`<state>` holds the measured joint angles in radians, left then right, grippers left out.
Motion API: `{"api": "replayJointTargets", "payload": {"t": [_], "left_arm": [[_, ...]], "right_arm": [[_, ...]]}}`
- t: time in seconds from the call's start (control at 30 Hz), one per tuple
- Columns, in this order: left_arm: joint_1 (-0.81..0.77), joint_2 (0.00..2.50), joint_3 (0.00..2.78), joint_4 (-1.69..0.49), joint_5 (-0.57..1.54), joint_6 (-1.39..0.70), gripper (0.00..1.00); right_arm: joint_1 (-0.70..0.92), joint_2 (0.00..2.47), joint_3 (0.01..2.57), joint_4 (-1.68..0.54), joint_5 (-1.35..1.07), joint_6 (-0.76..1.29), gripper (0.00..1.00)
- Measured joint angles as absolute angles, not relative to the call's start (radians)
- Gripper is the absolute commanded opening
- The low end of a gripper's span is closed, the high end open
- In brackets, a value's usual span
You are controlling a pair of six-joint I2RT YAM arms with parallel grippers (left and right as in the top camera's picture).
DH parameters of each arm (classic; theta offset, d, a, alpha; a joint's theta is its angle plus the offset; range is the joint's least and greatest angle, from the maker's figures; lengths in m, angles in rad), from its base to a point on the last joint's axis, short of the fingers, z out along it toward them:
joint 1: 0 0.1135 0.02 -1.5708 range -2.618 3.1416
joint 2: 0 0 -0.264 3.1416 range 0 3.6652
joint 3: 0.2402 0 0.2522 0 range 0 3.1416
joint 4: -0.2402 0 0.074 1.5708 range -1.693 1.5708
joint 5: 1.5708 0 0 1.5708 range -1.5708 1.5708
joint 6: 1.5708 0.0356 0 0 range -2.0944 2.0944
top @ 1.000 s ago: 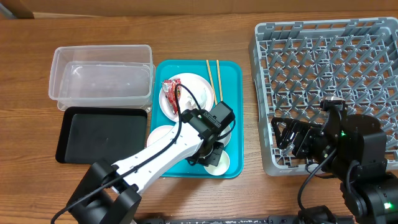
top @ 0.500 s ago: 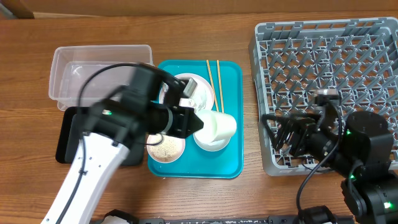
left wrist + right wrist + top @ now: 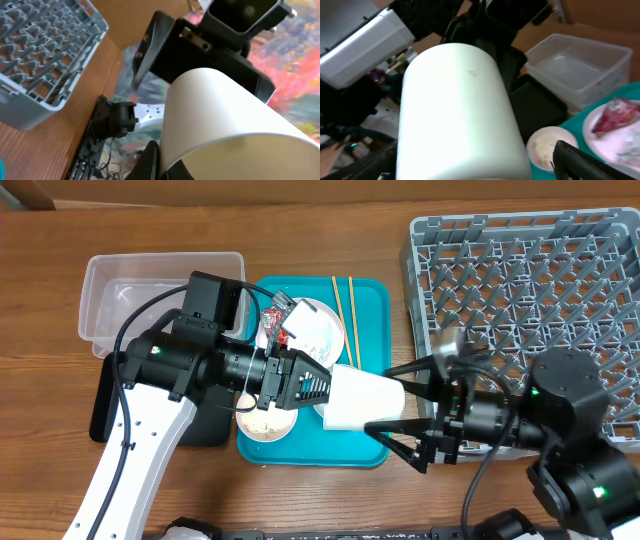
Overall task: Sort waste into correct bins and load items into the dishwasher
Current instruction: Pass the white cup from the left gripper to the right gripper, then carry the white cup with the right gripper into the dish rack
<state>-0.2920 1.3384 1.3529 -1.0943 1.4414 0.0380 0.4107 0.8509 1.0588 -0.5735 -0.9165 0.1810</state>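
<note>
My left gripper is shut on the rim of the white cup and holds it on its side in the air above the right edge of the teal tray. The cup fills the left wrist view and the right wrist view. My right gripper is open, one finger on each side of the cup's base, not closed on it. The red wrapper lies on a white plate. A bowl with rice sits at the tray's front left. Two chopsticks lie on the tray.
The clear tub and black tray stand left of the teal tray. The grey dish rack stands at the right, behind my right arm. The left arm reaches across the teal tray's left half.
The left gripper has lifted the cup straight up. The right gripper has come left from the rack's front and now has its open fingers around the cup's base.
</note>
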Motion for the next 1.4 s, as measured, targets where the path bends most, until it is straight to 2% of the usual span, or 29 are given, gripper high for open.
{"api": "replayJointTargets", "payload": {"t": [0.17, 0.27, 0.33, 0.5, 0.57, 0.6, 0.63, 0.67, 0.8, 0.87, 1.0, 1.03, 1.1, 1.17, 1.3, 1.4], "left_arm": [[-0.295, 1.338, 1.353, -1.108, 1.444, 0.049, 0.04], [-0.309, 1.338, 1.353, -1.126, 1.425, 0.053, 0.04], [-0.318, 1.338, 1.353, -1.126, 1.414, 0.056, 0.04], [-0.319, 1.339, 1.353, -1.126, 1.398, 0.06, 0.05], [-0.319, 1.339, 1.353, -1.121, 1.394, 0.063, 0.05], [-0.319, 1.339, 1.353, -1.116, 1.391, 0.063, 0.05], [-0.319, 1.339, 1.353, -1.106, 1.387, 0.062, 0.04], [-0.319, 1.339, 1.353, -1.097, 1.383, 0.062, 0.04], [-0.321, 1.34, 1.352, -1.044, 1.394, 0.055, 0.04], [-0.321, 1.34, 1.352, -1.028, 1.407, 0.054, 0.04], [-0.321, 1.341, 1.352, -1.021, 1.409, 0.051, 0.05], [-0.321, 1.341, 1.352, -1.021, 1.411, 0.052, 0.08], [-0.321, 1.341, 1.352, -1.02, 1.411, 0.052, 0.23], [-0.321, 1.341, 1.352, -1.02, 1.422, 0.052, 0.47], [-0.321, 1.341, 1.353, -1.021, 1.403, 0.037, 0.56], [-0.321, 1.341, 1.353, -1.028, 1.284, 0.004, 0.58]], "right_arm": [[0.447, 0.889, 1.059, -0.509, -0.94, 0.179, 0.93], [0.447, 0.889, 1.059, -0.48, -0.944, 0.183, 0.84], [0.448, 0.888, 1.059, -0.477, -0.95, 0.185, 0.74], [0.448, 0.888, 1.06, -0.478, -0.958, 0.187, 0.65], [0.447, 0.887, 1.06, -0.487, -0.958, 0.192, 0.66], [0.448, 0.887, 1.061, -0.492, -0.957, 0.186, 0.72], [0.447, 0.887, 1.061, -0.498, -0.956, 0.187, 0.84], [0.447, 0.887, 1.061, -0.501, -0.955, 0.185, 0.91], [0.448, 0.889, 1.061, -0.519, -0.945, 0.185, 0.93], [0.448, 0.89, 1.061, -0.52, -0.942, 0.184, 0.88], [0.449, 0.889, 1.062, -0.517, -0.954, 0.182, 0.67], [0.45, 0.888, 1.062, -0.516, -0.953, 0.186, 0.66], [0.451, 0.888, 1.062, -0.517, -0.954, 0.188, 0.63], [0.45, 0.889, 1.062, -0.518, -0.949, 0.187, 0.63], [0.441, 0.889, 1.062, -0.537, -0.925, 0.186, 0.61], [0.416, 0.884, 1.062, -0.583, -0.879, 0.186, 0.61]]}}
